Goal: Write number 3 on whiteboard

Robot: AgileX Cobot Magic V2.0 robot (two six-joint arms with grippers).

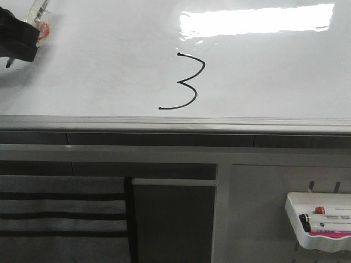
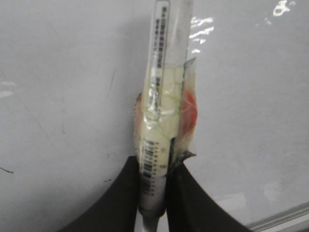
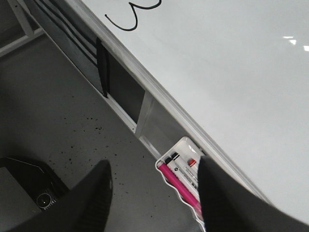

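Note:
A thin black number 3 (image 1: 186, 82) with a long lower-left tail is drawn near the middle of the glossy whiteboard (image 1: 98, 71). Part of it shows in the right wrist view (image 3: 130, 17). My left gripper (image 1: 22, 35) is at the board's far left, away from the digit, shut on a taped white marker (image 2: 161, 121) that points at the board. In the left wrist view the gripper (image 2: 153, 193) clamps the marker's barrel between both black fingers. My right gripper (image 3: 154, 193) is open and empty, off the board above the floor near the marker tray (image 3: 181, 181).
The board's grey metal edge (image 1: 175, 123) runs across the front. A white tray (image 1: 321, 222) with pink and black-capped markers hangs below at right. A dark panel (image 1: 173, 219) and striped cloth (image 1: 60, 213) sit under the board. Glare (image 1: 258, 21) lies at top right.

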